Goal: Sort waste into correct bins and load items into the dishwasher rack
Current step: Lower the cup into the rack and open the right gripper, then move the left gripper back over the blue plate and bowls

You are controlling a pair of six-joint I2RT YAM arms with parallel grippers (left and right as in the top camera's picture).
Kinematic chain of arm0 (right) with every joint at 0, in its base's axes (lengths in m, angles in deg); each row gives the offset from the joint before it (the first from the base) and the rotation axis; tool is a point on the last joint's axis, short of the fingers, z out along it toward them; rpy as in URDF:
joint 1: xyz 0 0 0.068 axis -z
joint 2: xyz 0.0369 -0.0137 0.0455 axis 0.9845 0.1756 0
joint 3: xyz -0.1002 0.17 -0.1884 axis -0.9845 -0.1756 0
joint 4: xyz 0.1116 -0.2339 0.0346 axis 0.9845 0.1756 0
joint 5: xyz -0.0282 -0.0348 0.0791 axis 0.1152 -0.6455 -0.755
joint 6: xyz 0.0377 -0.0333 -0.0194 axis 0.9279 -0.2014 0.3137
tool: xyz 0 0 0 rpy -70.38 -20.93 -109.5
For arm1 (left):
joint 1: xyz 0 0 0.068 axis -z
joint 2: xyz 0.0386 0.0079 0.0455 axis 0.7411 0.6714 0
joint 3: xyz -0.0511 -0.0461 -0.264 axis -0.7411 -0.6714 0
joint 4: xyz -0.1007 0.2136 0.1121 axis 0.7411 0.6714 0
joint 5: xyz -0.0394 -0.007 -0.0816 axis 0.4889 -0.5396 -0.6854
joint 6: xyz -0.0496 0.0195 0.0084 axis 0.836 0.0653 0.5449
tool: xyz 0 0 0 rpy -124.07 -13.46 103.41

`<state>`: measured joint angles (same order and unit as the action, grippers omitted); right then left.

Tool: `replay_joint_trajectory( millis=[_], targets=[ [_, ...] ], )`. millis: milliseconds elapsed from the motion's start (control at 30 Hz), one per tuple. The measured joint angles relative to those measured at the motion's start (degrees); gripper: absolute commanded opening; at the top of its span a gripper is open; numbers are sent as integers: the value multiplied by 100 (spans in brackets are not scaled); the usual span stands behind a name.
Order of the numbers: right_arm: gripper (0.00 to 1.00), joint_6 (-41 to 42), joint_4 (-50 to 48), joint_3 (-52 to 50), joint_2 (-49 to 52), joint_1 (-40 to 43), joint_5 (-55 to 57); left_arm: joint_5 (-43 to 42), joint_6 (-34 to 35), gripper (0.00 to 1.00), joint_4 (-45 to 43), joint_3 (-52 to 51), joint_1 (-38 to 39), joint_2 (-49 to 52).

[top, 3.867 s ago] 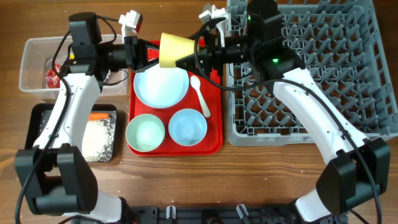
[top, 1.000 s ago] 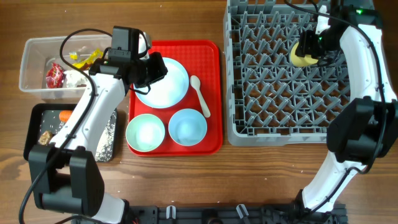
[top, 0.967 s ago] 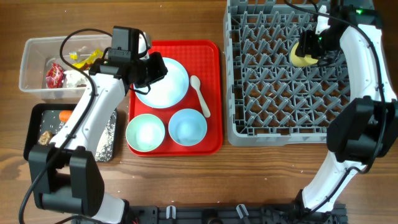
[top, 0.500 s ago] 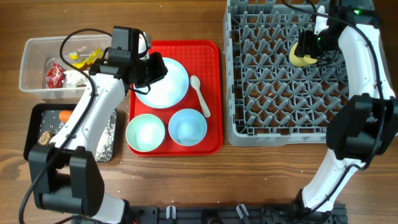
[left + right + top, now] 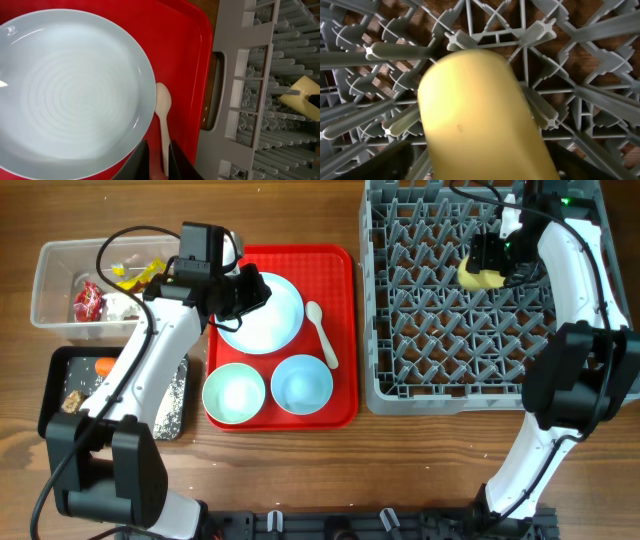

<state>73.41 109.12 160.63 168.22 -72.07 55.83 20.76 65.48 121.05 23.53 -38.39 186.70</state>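
So far, we see the small yellow cup [image 5: 482, 275] lying on the pegs of the large grey lattice rack [image 5: 440, 370], the right gripper [image 5: 496, 254] with fingers spread beside it. The light blue plate [image 5: 262, 312], pale green bowl [image 5: 234, 393], light blue bowl [image 5: 302, 384] and white spoon [image 5: 322, 332] wait on the flat red tray [image 5: 340, 260]. Whether the left gripper [image 5: 159, 167] is closed we cannot tell.

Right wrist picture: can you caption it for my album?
Yellow cup among the grey pegs of the dishwasher rack.

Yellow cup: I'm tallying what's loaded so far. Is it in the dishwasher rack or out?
In. The yellow cup lies among the pegs of the dishwasher rack, upper right in the overhead view.
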Motion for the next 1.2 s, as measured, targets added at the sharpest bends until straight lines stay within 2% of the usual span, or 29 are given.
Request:
replay_joint_trajectory(
  millis=[100,367,700,767,967,1100,1133,1167,1200],
  targets=[
    [98,-4,2,0,0,0,-2,0,0,13,0,0,0,0],
    [93,-4,-42,87,-2,0,-391,0,-249,9,-4,0,0,0],
    [93,-2,-175,162,-238,0,-949,57,-260,9,-7,0,0,2],
    [92,-4,-229,249,-262,0,-966,197,-273,6,-4,0,0,2],
    [93,-4,212,269,-896,-4,-1377,348,-297,4,-15,0,0,-9],
    [100,-2,553,286,-1751,-109,-1790,629,-302,4,85,0,0,-492],
    [100,0,671,308,-1930,-146,-1941,752,-313,6,201,0,0,-723],
    [100,-2,793,339,-2146,-201,-2151,933,-317,12,457,0,0,-1156],
    [100,-2,898,363,-2291,-240,-2326,1019,-317,32,579,2,0,-1408]
  ],
)
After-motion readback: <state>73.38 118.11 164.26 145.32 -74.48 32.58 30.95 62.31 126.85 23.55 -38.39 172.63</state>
